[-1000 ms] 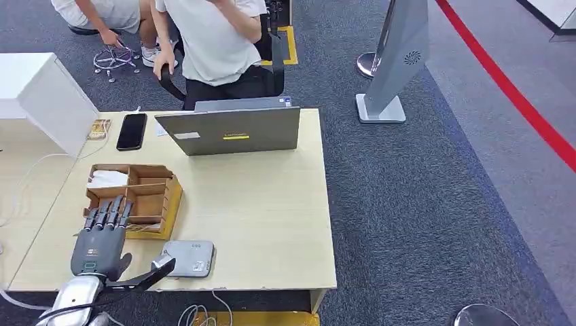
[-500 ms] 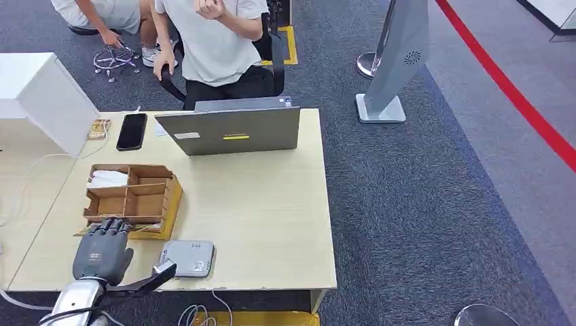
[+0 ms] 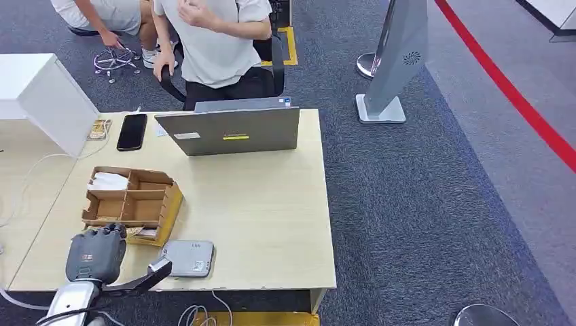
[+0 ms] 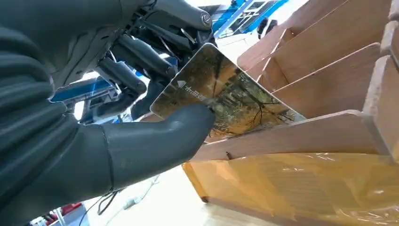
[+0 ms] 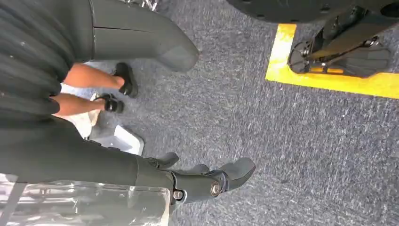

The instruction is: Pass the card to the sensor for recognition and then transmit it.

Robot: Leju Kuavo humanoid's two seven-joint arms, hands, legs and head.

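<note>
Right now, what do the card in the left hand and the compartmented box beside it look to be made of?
Printed card: likely glossy plastic; its tree picture carries a sheen. Brown compartmented box: thin wood or fibreboard, matte, with grain lines and cut edges on the dividers. The left hand pinches the card.

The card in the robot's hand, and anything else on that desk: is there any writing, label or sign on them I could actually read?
Nothing reads in full.
Card, pinched by the left hand: a white triangle and a few small white characters, too blurred to read.
Laptop: a yellow sticker and a white label, both too small.
Grey sensor box: a small label, unreadable.
Grey floor stand: a round dotted emblem, no words.
</note>
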